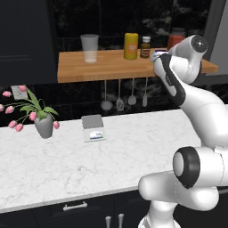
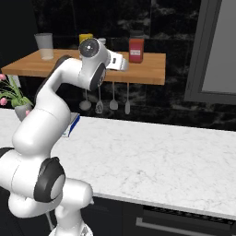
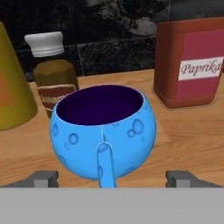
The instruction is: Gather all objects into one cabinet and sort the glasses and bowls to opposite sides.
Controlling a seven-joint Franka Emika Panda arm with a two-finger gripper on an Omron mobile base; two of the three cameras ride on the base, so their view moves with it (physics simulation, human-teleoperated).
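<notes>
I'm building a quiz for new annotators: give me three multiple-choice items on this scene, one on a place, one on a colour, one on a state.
1. Where does the blue cup stand?
A. on the wooden shelf
B. on the marble counter
C. inside a cabinet

2. What colour is the paprika jar?
A. green
B. red
C. white

3. How is the hand set?
A. shut on the cup
B. shut on the bottle
C. open, a fingertip on each side of the cup

Answers: 1 A, wood shows all round its base, between the brown bottle and the paprika jar. 2 B, its body is red behind the pale label. 3 C, the fingertips stand wide apart, off the cup.
</notes>
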